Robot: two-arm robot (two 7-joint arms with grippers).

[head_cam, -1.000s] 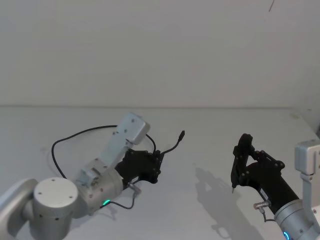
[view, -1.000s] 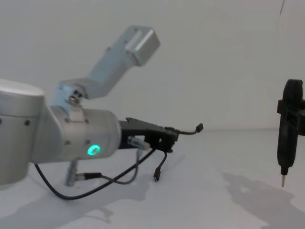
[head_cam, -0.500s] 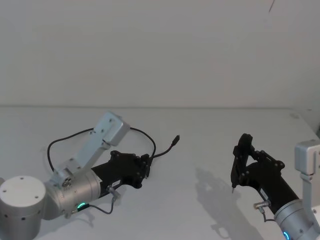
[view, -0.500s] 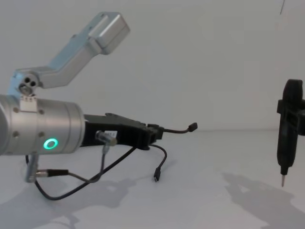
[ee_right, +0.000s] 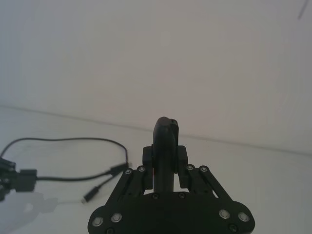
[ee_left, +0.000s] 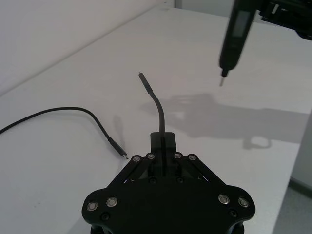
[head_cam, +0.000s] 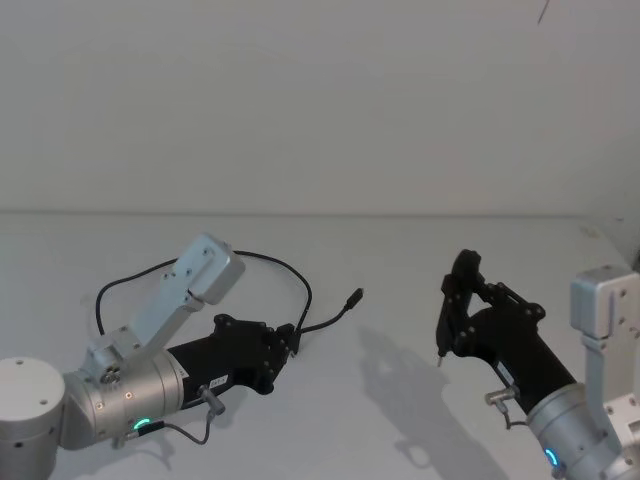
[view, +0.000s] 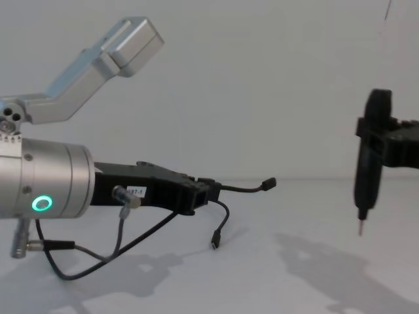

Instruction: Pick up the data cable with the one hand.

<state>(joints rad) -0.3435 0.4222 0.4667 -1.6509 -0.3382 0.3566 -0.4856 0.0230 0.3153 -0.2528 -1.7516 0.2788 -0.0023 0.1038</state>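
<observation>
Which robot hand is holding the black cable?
The left gripper, the flat black one, is shut on the data cable. The right gripper, holding a black tool with a thin pointed tip, hangs apart from it.

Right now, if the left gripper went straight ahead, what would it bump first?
Probably the right gripper's tool: past the data cable it holds, the left gripper points almost straight at that tool.

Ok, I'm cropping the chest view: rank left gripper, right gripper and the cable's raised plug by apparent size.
Tied: left gripper and right gripper look alike, the right cut by the edge.
Then: raised plug, clearly smallest.
</observation>
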